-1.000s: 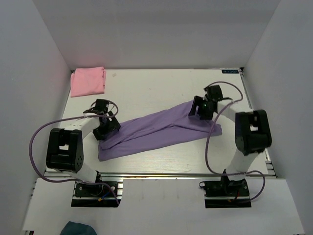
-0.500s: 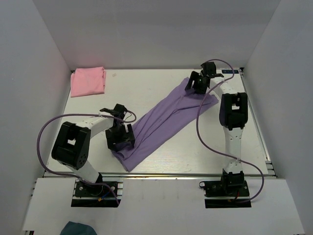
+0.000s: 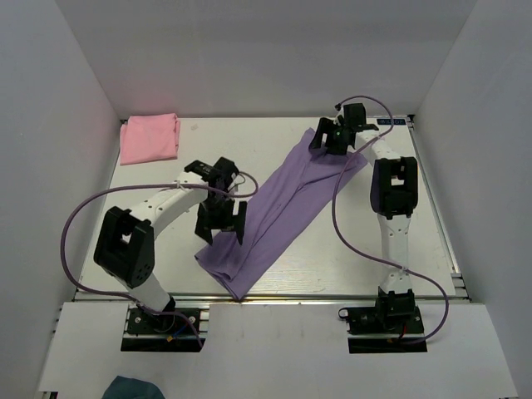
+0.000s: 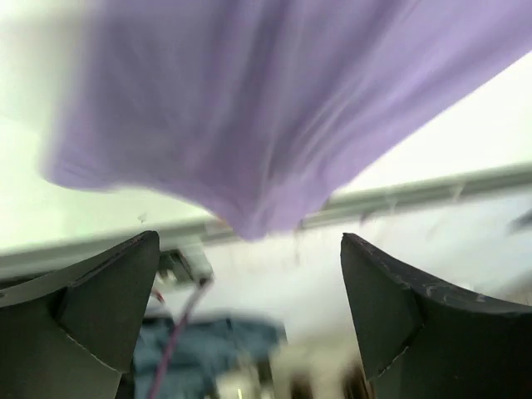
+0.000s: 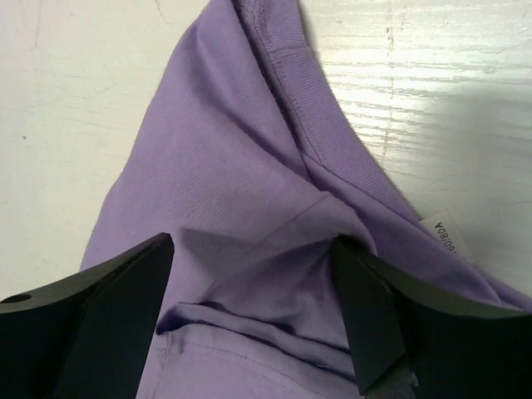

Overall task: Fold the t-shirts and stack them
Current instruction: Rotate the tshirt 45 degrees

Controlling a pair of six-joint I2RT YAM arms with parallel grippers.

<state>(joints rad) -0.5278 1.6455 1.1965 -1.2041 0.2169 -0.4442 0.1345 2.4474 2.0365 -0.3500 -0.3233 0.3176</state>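
Note:
The lavender t-shirt [image 3: 283,208] lies as a long crumpled strip, slanting from the far right down to the table's near edge. My right gripper [image 3: 331,141] is over its far end. In the right wrist view its wide-spread jaws [image 5: 253,241] rest on bunched purple cloth [image 5: 216,150] near the collar and white neck label [image 5: 446,237], and they do not pinch it. My left gripper [image 3: 223,223] hovers at the strip's left side, open. In the blurred left wrist view, nothing sits between its jaws [image 4: 249,241], with the shirt [image 4: 274,100] beyond them. The pink t-shirt [image 3: 150,138] lies folded at the far left corner.
White walls enclose the table [image 3: 208,150] on three sides. A metal rail [image 4: 416,191] runs along the near edge, just past the shirt's lower tip. Purple cables loop from both arms. A blue object [image 3: 133,388] lies below the table at front left.
The purple shirt swung from nearly crosswise to a steep diagonal. My right gripper moved to the far right with the collar end. My left gripper moved right and toward the near edge.

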